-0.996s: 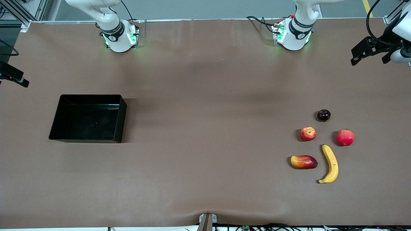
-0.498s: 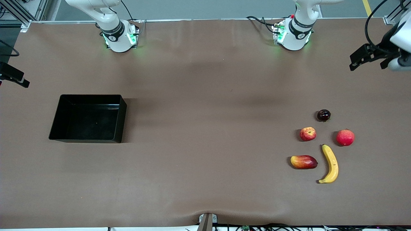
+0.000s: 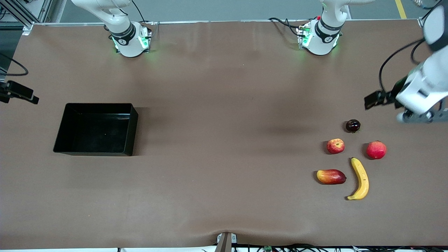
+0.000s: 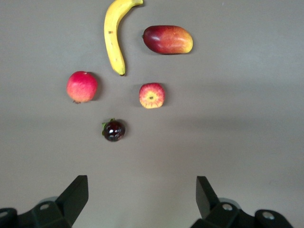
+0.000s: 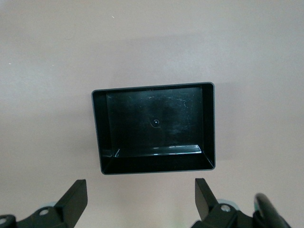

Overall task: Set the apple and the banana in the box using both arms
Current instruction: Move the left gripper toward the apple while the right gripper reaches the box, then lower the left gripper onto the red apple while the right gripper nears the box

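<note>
The apple point(image 3: 335, 146) lies on the table toward the left arm's end, and the banana point(image 3: 360, 179) lies nearer the front camera than it. Both show in the left wrist view, the apple point(image 4: 152, 95) and the banana point(image 4: 114, 38). The black box point(image 3: 134, 129) stands empty toward the right arm's end. My left gripper point(image 3: 418, 117) hangs high over the table near the fruits, open and empty point(image 4: 142, 185). My right gripper point(image 5: 141, 187) is open and empty, over the table beside the box point(image 5: 156, 164); only a dark part of that hand point(image 3: 19, 92) shows in the front view.
A pink-red round fruit point(image 3: 376, 149) lies beside the apple. A red-and-yellow mango-shaped fruit point(image 3: 331, 176) lies beside the banana. A small dark round fruit point(image 3: 352, 125) lies farther from the front camera than the apple. Brown table between box and fruits.
The left arm's hand has swung down and in toward the fruits. The dark part of the right hand has shifted slightly toward the box. The fruits and the box have not moved.
</note>
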Controlling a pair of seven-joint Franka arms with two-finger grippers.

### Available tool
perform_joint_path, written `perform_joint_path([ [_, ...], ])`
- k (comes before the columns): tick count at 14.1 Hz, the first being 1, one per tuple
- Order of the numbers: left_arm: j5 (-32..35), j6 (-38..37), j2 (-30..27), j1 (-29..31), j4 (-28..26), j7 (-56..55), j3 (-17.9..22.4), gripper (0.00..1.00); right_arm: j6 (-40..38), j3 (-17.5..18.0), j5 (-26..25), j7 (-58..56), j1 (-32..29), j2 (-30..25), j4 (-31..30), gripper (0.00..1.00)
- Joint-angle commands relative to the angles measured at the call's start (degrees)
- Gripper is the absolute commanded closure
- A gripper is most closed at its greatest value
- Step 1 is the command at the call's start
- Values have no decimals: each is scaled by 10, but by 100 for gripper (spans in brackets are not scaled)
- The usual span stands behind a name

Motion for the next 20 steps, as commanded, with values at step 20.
perform_joint_path([
  [20,12,472,211,29,-214,-37,-2,0,190,5,30,-139,-141,220,-63,0],
])
